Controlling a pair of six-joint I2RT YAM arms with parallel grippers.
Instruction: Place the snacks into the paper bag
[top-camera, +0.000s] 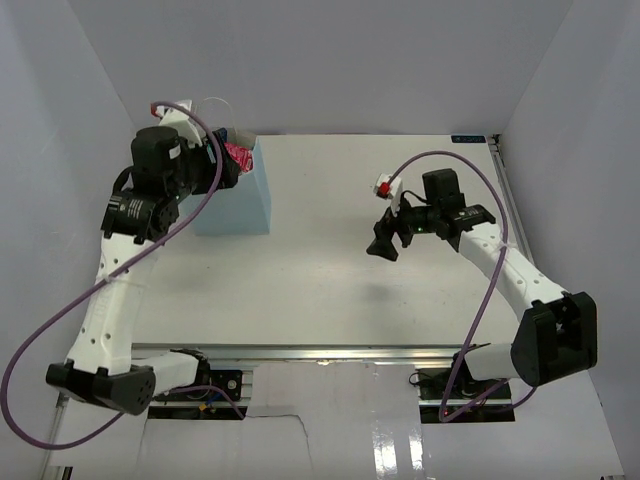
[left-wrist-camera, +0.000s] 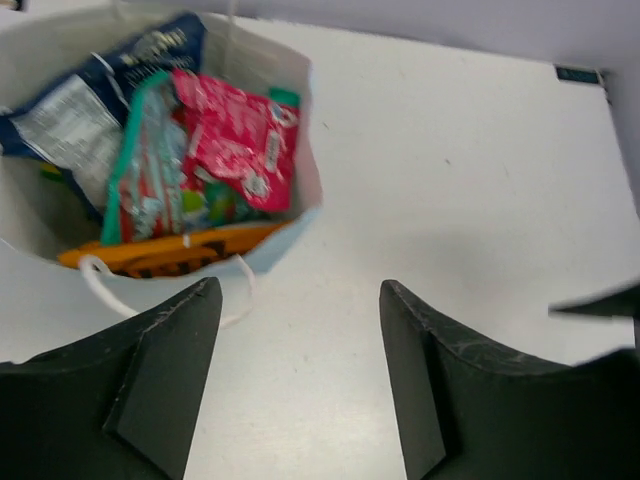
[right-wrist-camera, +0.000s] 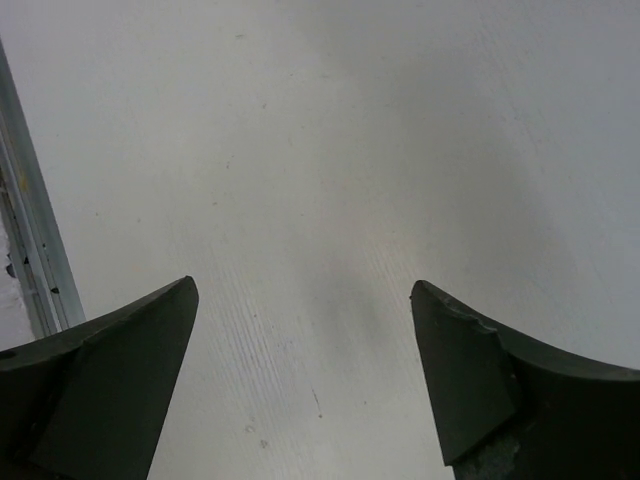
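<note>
the paper bag (top-camera: 243, 205) is seen standing upright at the far left of the table (top-camera: 330, 290), with its mouth open to the top and a white cord handle (left-wrist-camera: 100, 285) hanging over its near rim. several snacks are shown lying inside it in the left wrist view. a blue-white bag (left-wrist-camera: 85, 95) is pressed against the far-left wall. a teal-red candy bag (left-wrist-camera: 235, 140) is laid across the middle, on top of the others. an orange chip bag (left-wrist-camera: 170, 255) is wedged flat against the near wall, with only its upper edge exposed. the remaining packets cannot be told apart under these. the left gripper (left-wrist-camera: 297, 300) is held above the table just beside the bag's mouth. its two dark fingers are spread wide and nothing is caught between them; only bare tabletop is seen in the gap. the right gripper (right-wrist-camera: 302, 300) is held well apart from the bag, over the right half of the table. its jaws are likewise parted wide and nothing is gripped. a metal rail (right-wrist-camera: 25, 230) is visible along the left edge of the right wrist view. no packet is seen lying on the table surface in the overhead view.
</note>
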